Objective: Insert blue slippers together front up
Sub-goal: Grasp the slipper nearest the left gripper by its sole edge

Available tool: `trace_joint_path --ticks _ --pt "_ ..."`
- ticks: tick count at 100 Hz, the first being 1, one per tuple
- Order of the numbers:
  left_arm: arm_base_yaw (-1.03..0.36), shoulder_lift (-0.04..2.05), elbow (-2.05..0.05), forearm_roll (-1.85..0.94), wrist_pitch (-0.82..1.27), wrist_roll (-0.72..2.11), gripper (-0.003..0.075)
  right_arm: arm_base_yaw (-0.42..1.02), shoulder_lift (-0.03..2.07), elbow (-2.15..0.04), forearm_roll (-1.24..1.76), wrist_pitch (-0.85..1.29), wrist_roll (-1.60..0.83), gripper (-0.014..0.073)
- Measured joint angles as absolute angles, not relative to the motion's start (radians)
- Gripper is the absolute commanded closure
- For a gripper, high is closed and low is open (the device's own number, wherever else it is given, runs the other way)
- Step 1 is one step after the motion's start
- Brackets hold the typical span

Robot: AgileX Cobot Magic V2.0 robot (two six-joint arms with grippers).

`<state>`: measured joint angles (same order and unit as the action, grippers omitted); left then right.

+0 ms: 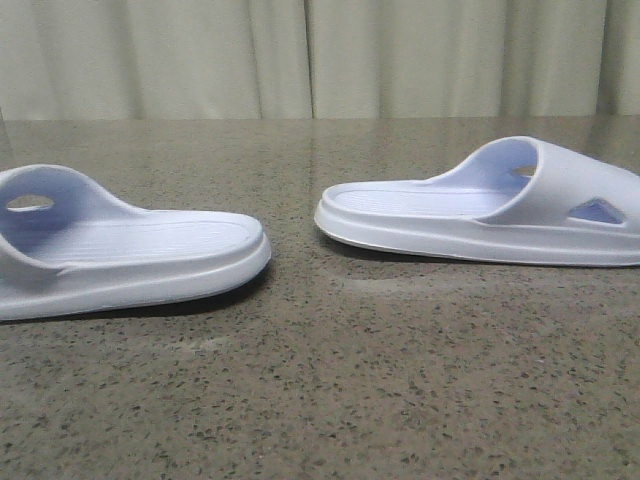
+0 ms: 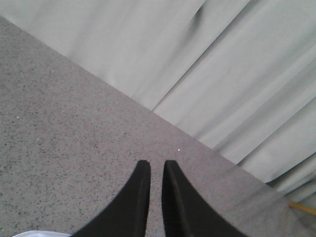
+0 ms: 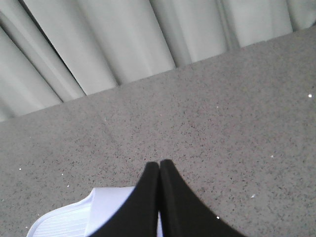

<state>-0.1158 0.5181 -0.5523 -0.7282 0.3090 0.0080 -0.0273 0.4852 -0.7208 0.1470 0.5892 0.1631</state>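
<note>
Speckled table (image 1: 330,400): blue slippers (image 1: 480,215) apart; right tool (image 3: 159,164) pressed together above one; left tool (image 2: 157,165) nearly closed.

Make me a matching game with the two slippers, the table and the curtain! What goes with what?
Things:
1. left slipper
2. right slipper
3. table
4. curtain

Descriptions:
A. speckled grey-brown
B. pale folds at the back
C. heel end points right
D. heel end points left

Pairs: 1-C, 2-D, 3-A, 4-B
</note>
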Motion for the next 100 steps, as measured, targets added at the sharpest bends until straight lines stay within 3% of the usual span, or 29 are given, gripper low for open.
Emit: trace_joint_path --ticks 10,25,34,61,100 --pt "-0.116 0.543 -0.552 -0.724 0.318 0.019 0.0610 -0.027 0.507 -0.721 0.171 0.591 0.163 0.0442" --pt "-0.116 0.552 -0.552 -0.724 0.318 0.027 0.0380 -0.027 0.527 -0.721 0.198 0.591 0.163 0.0177" --pt "-0.116 0.552 -0.552 -0.731 0.304 0.029 0.0293 -0.027 0.534 -0.721 0.205 0.587 0.163 0.0085" --pt "-0.116 0.552 -0.545 -0.789 0.303 0.020 0.0296 -0.027 0.547 -0.721 0.207 0.581 0.163 0.0076" --pt "-0.116 0.552 -0.341 -0.837 0.198 -0.200 0.0297 -0.027 0.547 -0.721 0.209 0.579 0.163 0.0076"
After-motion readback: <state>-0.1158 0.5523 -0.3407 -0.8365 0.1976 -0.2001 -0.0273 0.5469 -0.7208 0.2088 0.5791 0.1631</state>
